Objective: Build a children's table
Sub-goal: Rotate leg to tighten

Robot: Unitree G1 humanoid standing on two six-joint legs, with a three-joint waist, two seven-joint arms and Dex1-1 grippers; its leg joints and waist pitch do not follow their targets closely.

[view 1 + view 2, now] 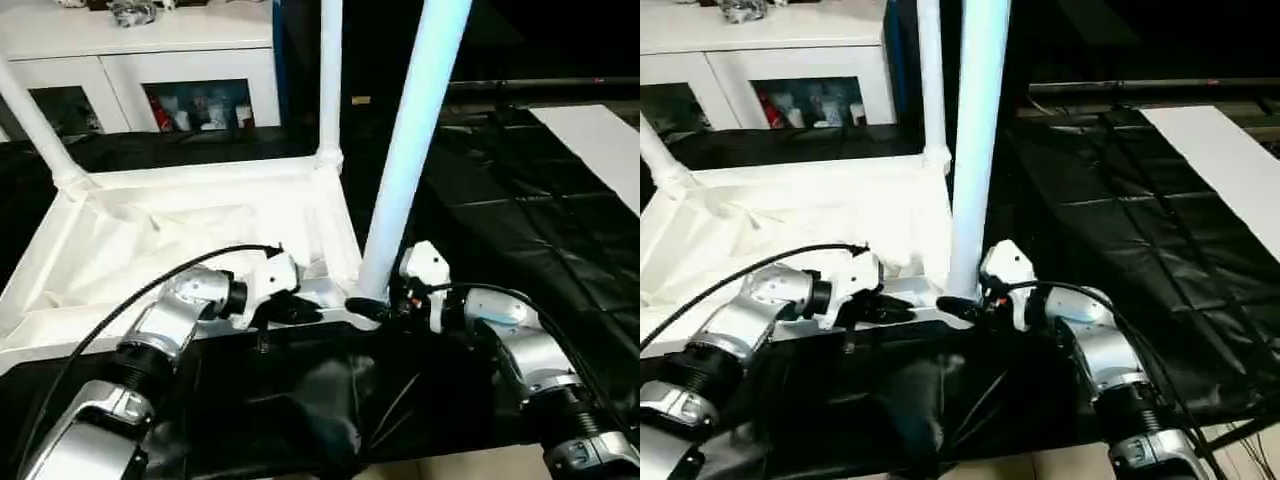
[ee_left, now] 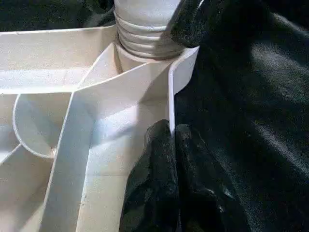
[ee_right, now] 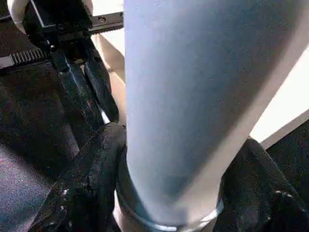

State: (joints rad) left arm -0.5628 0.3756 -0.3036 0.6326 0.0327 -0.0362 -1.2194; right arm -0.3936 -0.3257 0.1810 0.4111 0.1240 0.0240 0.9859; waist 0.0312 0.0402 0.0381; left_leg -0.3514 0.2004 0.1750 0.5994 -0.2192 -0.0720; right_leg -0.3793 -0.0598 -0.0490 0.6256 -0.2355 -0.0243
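Note:
The children's table top lies upside down, its ribbed underside facing up, on a black sheet. Three white legs stand in corner sockets: far left, far right and the near right one, which leans to the right. My left gripper is shut on the top's thin near rim, just left of the near right socket. My right gripper holds that leg's base, one black finger on each side of the tube.
A white cabinet with glass doors stands behind the table. Wrinkled black sheeting covers the work table around it. A white board lies at the far right. A black cable arcs over my left forearm.

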